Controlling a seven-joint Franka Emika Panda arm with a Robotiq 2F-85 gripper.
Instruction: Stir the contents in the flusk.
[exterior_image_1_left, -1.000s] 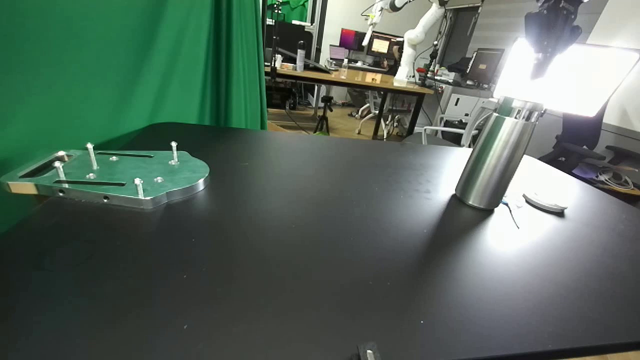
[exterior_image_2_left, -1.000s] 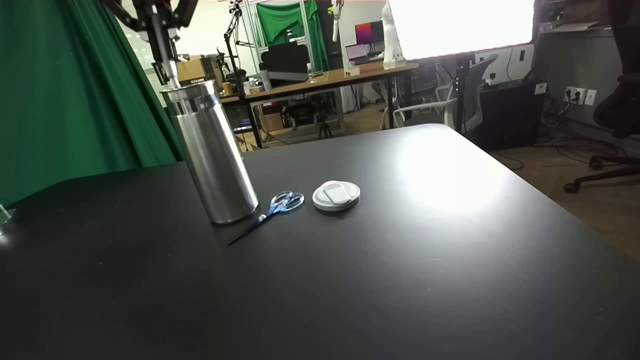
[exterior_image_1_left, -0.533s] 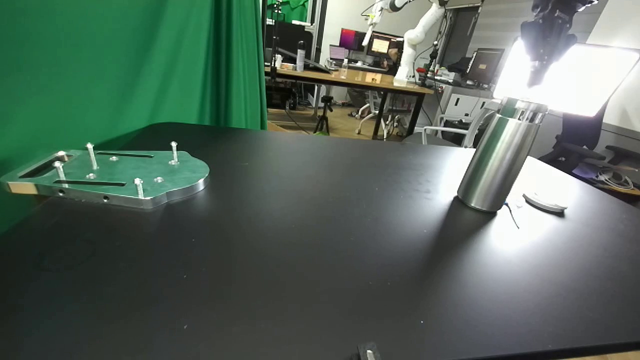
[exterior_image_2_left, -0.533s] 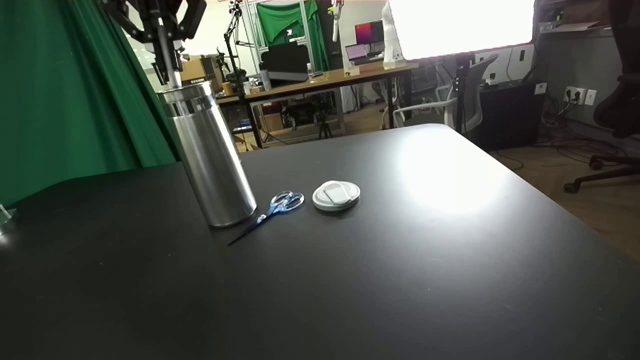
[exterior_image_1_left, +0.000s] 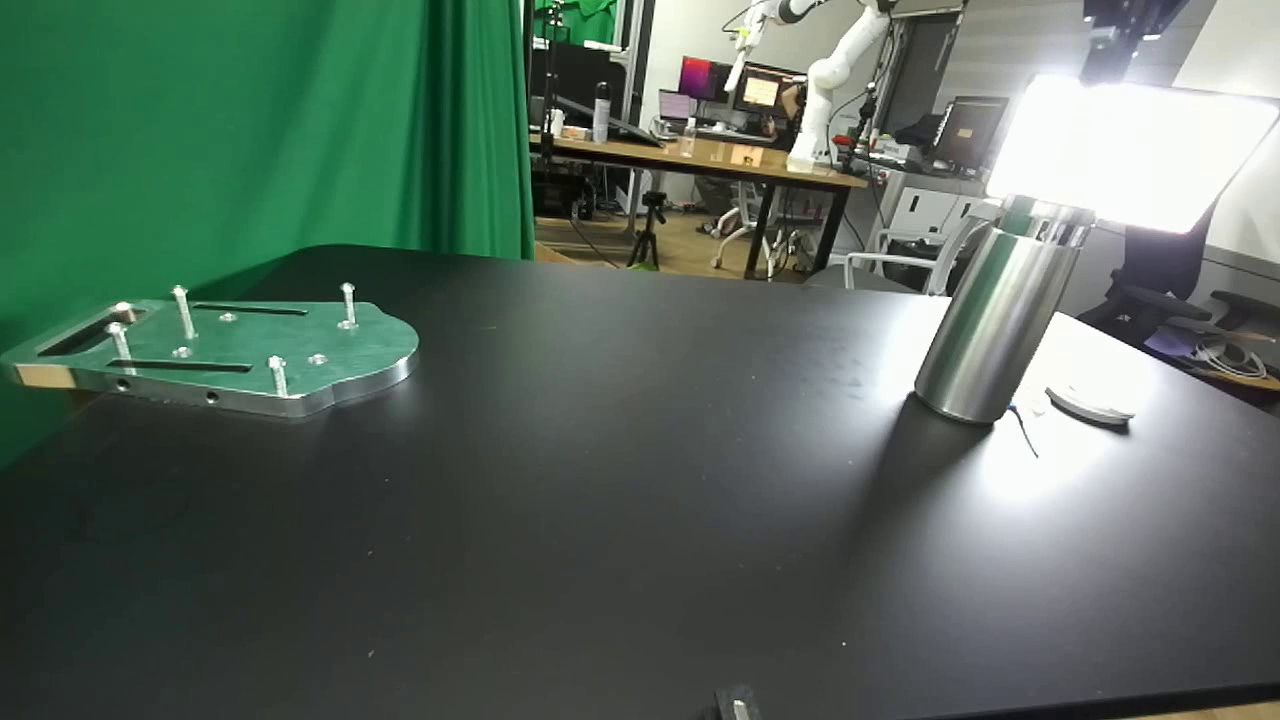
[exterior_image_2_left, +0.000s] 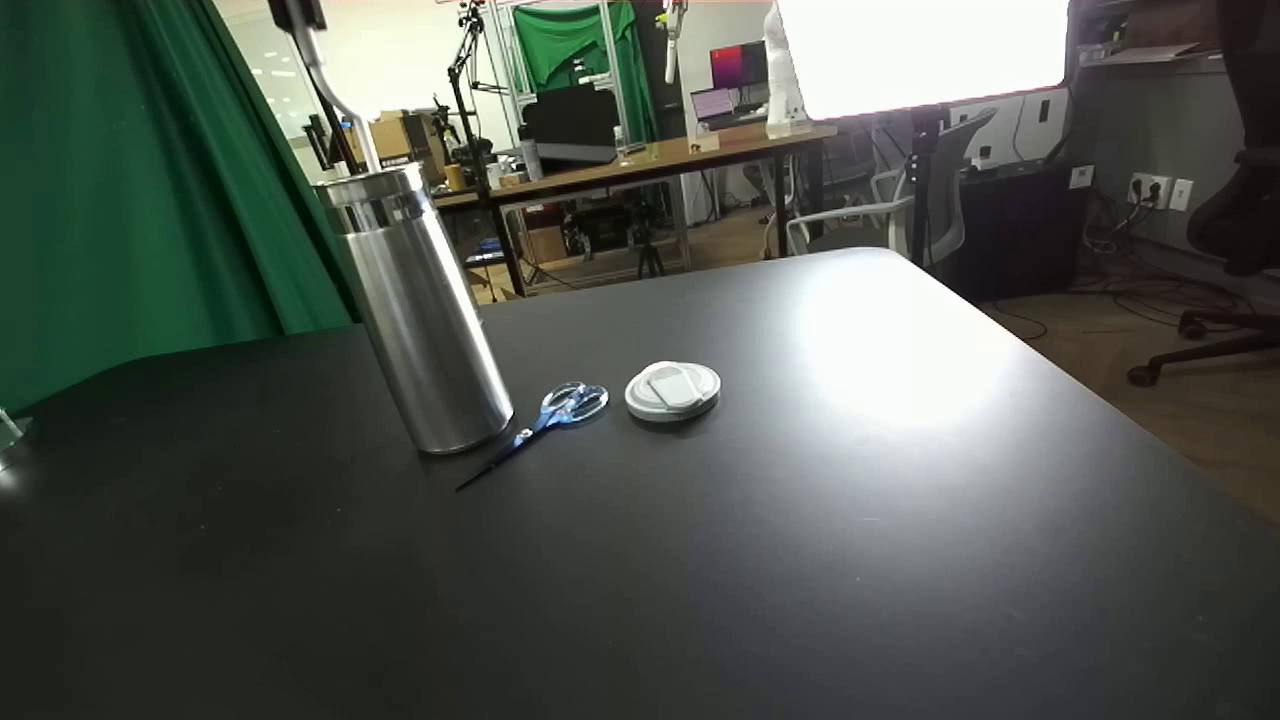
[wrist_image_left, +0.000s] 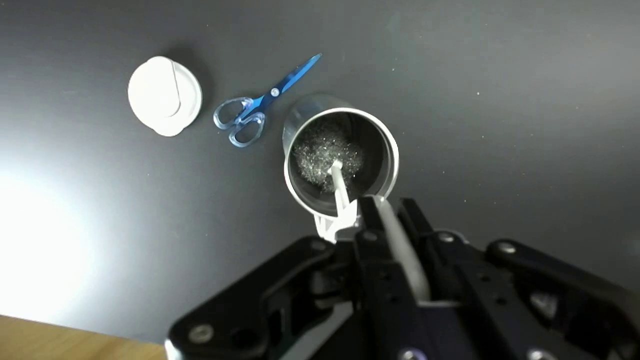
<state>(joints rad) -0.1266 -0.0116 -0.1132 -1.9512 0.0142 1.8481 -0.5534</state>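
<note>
The flusk, a tall brushed-metal flask, stands upright on the black table in both exterior views (exterior_image_1_left: 1000, 310) (exterior_image_2_left: 425, 330), and its open mouth shows in the wrist view (wrist_image_left: 298, 114). Glittering grains (wrist_image_left: 320, 152) lie at its bottom. My gripper (wrist_image_left: 388, 201) is above the flask, and its tips also show in both exterior views (exterior_image_1_left: 1105, 65) (exterior_image_2_left: 300, 12). It is shut around a pale, bent rod (exterior_image_2_left: 345, 108), whose upper part lies between the fingers in the wrist view (wrist_image_left: 400, 240). The rod's lower part reaches into the flask; its end shows near the grains.
Blue scissors (exterior_image_2_left: 550, 415) lie close beside the flask base. A white round lid (exterior_image_2_left: 673, 391) lies beyond them. A green plate with pegs (exterior_image_1_left: 240, 345) sits at the far side of the table. A bright light panel (exterior_image_1_left: 1130, 150) stands behind the flask.
The flask shifted slightly, then stayed still over the last half second. My gripper has risen with the rod, and more of the rod, with its bend, now shows above the rim.
</note>
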